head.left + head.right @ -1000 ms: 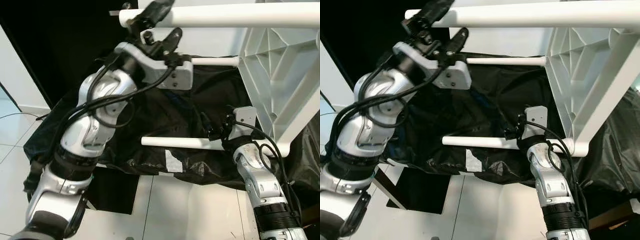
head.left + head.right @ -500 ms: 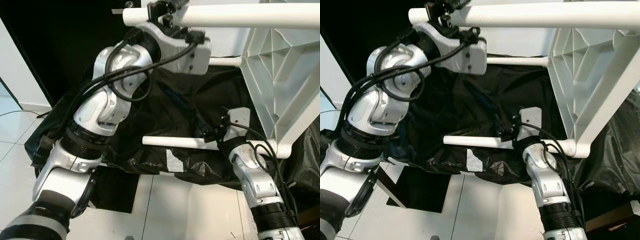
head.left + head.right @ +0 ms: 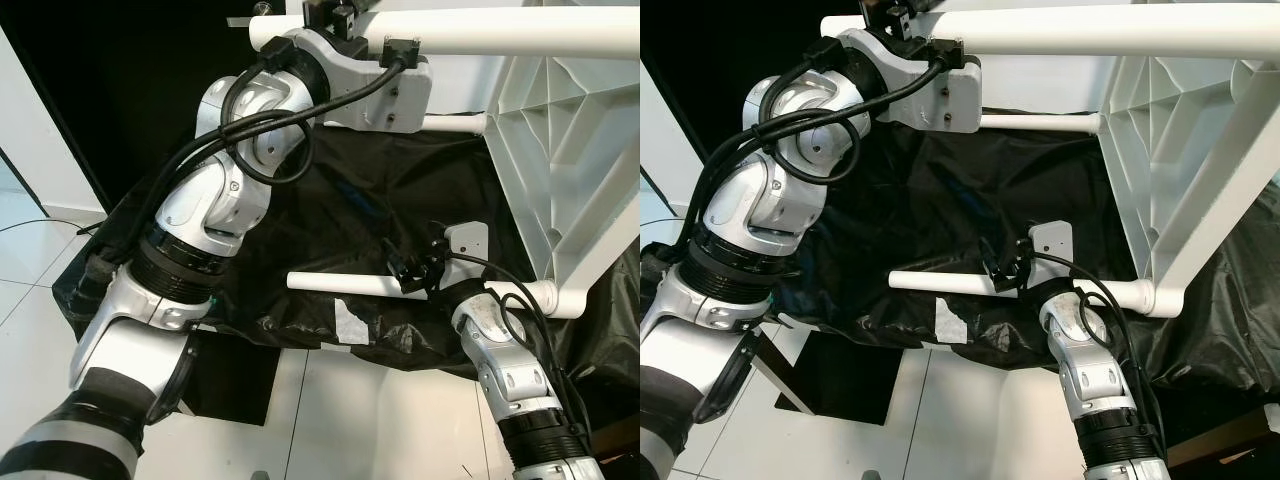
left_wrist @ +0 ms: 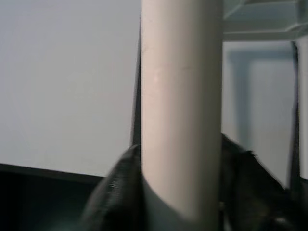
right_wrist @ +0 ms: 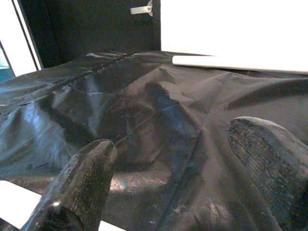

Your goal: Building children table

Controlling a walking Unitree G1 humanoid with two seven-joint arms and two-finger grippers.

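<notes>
Lying sideways, white ribbed table, left gripper clamping top leg, right gripper spread

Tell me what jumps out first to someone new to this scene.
The white table frame lies on its side over a black plastic sheet, its legs pointing sideways. The left gripper, raised high, is clamped on the top leg. Lower down, the right gripper hovers open at the near leg.
</notes>
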